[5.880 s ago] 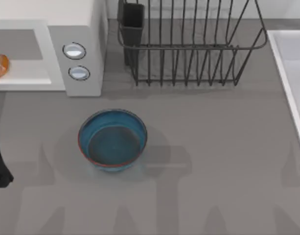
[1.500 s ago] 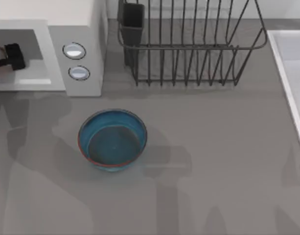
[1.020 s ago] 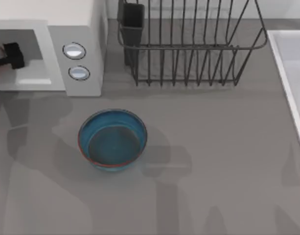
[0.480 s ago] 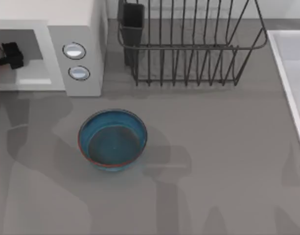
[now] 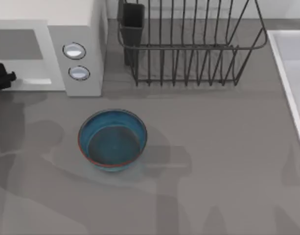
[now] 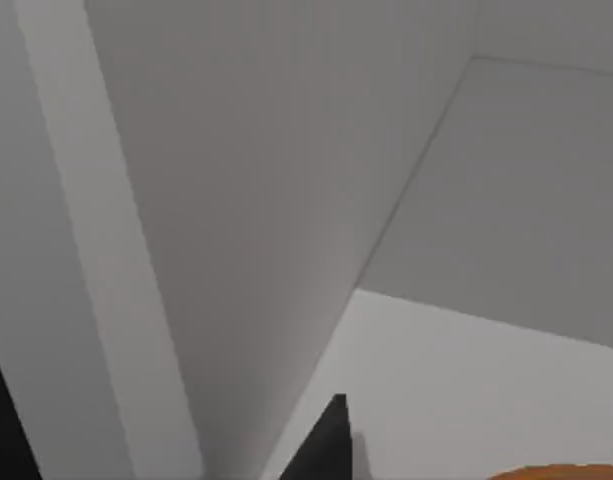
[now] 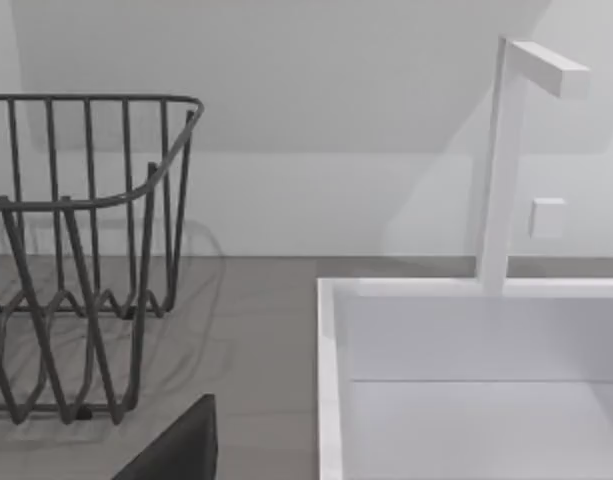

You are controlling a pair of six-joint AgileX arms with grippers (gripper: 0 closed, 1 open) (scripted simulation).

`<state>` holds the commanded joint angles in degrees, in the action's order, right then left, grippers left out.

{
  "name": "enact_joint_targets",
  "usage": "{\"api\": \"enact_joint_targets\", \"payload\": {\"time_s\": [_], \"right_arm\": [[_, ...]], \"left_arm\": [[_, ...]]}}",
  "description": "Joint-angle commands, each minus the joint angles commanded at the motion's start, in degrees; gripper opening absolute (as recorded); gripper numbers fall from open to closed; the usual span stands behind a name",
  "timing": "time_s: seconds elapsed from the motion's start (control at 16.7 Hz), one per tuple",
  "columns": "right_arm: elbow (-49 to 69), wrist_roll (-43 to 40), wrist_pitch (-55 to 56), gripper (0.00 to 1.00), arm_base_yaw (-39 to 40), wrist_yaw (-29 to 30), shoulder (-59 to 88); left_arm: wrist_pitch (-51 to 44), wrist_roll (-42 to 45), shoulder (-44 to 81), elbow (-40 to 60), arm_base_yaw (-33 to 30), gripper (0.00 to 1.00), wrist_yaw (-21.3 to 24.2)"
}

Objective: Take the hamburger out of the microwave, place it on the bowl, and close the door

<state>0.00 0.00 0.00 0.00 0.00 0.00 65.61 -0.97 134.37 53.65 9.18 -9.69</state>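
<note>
From above, the left gripper (image 5: 2, 78) shows as a dark shape at the left edge, at the mouth of the microwave (image 5: 76, 49), over the front lip of the cavity floor. Half a second ago it sat higher in the picture, deeper in the cavity; now it has drawn back toward the counter (image 5: 213, 161). Whether its fingers are apart or closed on anything cannot be told. The bowl (image 5: 112, 139) stands unmoved on the counter in front of the microwave's two knobs (image 5: 74, 51), with nothing in it. The dish rack (image 5: 189, 44) stands behind, to the right, and the sink (image 5: 291, 68) runs along the right edge.

The left wrist view looks into the pale grey cavity; one dark fingertip (image 6: 328, 440) shows low in the picture, and an orange sliver of the hamburger (image 6: 561, 471) shows beside it.

The right wrist view shows the rack, the white sink and its faucet (image 7: 506, 160), with a dark corner of the right gripper (image 7: 176, 450), parked.
</note>
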Motion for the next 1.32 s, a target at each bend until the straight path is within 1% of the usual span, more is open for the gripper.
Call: {"api": "enact_joint_targets", "payload": {"time_s": [0.36, 0.48, 0.6, 1.02, 1.14, 1.32], "right_arm": [[0.0, 0.0, 0.0, 1.00, 0.0, 0.0, 0.0], [0.0, 0.0, 0.0, 1.00, 0.0, 0.0, 0.0], [0.0, 0.0, 0.0, 1.00, 0.0, 0.0, 0.0], [0.0, 0.0, 0.0, 1.00, 0.0, 0.0, 0.0], [0.0, 0.0, 0.0, 1.00, 0.0, 0.0, 0.0], [0.0, 0.0, 0.0, 1.00, 0.0, 0.0, 0.0]], "left_arm": [[16.0, 0.9, -6.8, -24.0, 3.3, 0.00, 3.1], [20.1, 1.2, -8.7, -29.5, 4.2, 0.00, 3.9], [22.7, 1.3, -9.8, -32.4, 4.7, 0.00, 4.5], [22.4, 1.4, -10.7, -32.7, 4.5, 0.00, 4.4], [19.4, 1.4, -13.7, -32.5, 4.5, 0.00, 4.4], [11.7, 1.4, -21.0, -32.2, 4.6, 0.00, 4.3]]}}
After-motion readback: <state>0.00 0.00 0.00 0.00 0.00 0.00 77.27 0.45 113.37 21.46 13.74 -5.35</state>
